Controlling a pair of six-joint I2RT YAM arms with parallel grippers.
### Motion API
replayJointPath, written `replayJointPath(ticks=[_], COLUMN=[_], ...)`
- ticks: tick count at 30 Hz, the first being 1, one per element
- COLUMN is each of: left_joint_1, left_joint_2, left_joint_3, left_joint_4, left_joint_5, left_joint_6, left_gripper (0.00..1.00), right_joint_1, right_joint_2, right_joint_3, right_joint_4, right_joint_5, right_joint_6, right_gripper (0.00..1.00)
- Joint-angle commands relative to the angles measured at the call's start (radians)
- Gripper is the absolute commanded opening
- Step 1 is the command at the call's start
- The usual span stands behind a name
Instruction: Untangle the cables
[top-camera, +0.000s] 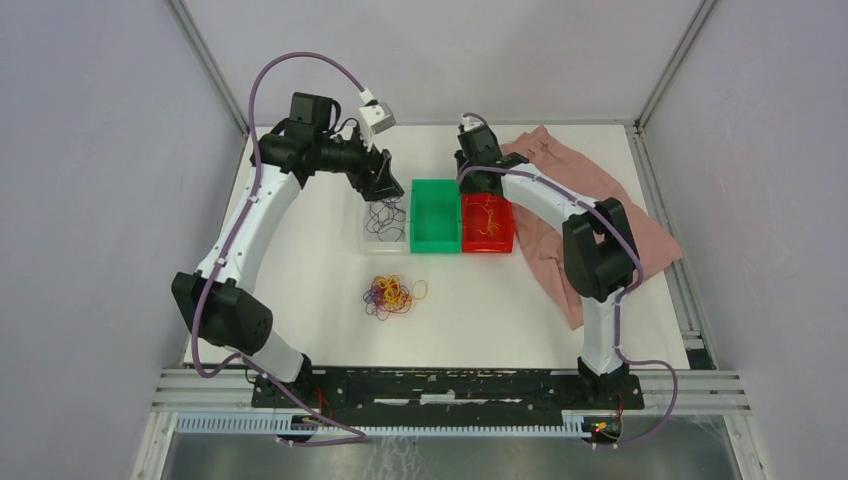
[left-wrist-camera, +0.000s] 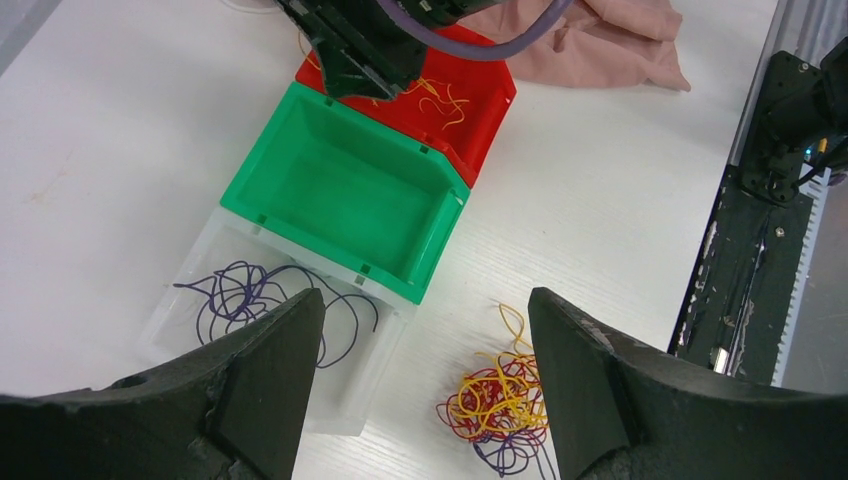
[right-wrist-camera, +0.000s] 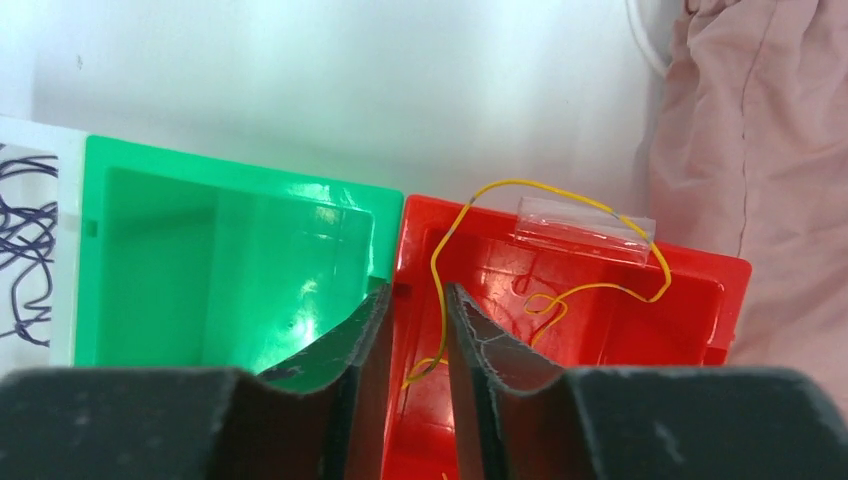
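Note:
A tangle of red, orange-yellow and purple cables lies on the white table in front of the bins; it also shows in the left wrist view. A purple cable lies in the clear bin. Yellow cables lie in the red bin. My left gripper is wide open and empty, hovering over the clear bin's corner. My right gripper is over the red bin's left side. Its jaws stand a narrow gap apart, and a yellow cable runs loosely through that gap.
A green bin stands between the clear and red bins. A pink cloth lies crumpled at the right, under my right arm. The black base rail runs along the near edge.

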Motion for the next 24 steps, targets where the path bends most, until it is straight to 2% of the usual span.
replayJointPath(ticks=[1, 8, 24], left_joint_1=[0.012, 0.012, 0.012], left_joint_2=[-0.055, -0.052, -0.054], left_joint_3=[-0.011, -0.018, -0.029], left_joint_4=[0.015, 0.029, 0.037], left_joint_5=[0.029, 0.038, 0.033], left_joint_6=[0.042, 0.027, 0.017], left_gripper=[0.81, 0.81, 0.81], right_joint_1=[-0.011, -0.031, -0.077], right_joint_2=[-0.024, -0.080, -0.226], right_joint_3=[0.004, -0.085, -0.252], right_joint_4=[0.051, 0.086, 0.187], right_joint_5=[0.033, 0.033, -0.085], right_joint_6=[0.037, 0.067, 0.142], right_gripper=[0.26, 0.10, 0.20])
